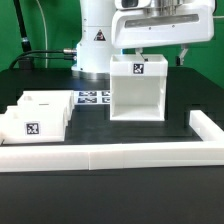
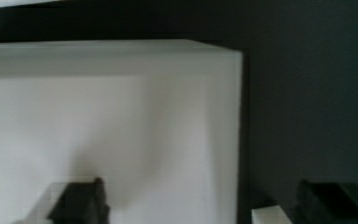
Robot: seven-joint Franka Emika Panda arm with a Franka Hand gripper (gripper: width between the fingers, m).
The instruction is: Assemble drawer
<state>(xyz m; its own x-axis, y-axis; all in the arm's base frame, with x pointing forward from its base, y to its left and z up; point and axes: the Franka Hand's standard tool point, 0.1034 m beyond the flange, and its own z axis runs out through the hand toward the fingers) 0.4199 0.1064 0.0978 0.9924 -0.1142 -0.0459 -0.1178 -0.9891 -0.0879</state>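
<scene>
The large white drawer casing (image 1: 135, 88) stands upright at the table's middle, open toward the front, with a tag on its top rim. It fills the left part of the wrist view (image 2: 105, 120) as a blurred white block. Two smaller white box trays (image 1: 35, 115) with tags lie at the exterior view's left. My gripper (image 1: 160, 56) hangs just above the casing's top on the exterior view's right side. In the wrist view the gripper (image 2: 202, 205) is open. One dark finger (image 2: 78, 200) is over the white casing and the other (image 2: 327, 200) is over the dark table, so they straddle the casing's edge.
The marker board (image 1: 92, 98) lies flat behind the trays, left of the casing. The long low white border wall (image 1: 110, 153) runs along the front and turns back at the exterior view's right (image 1: 207, 128). The robot base (image 1: 95, 40) stands behind.
</scene>
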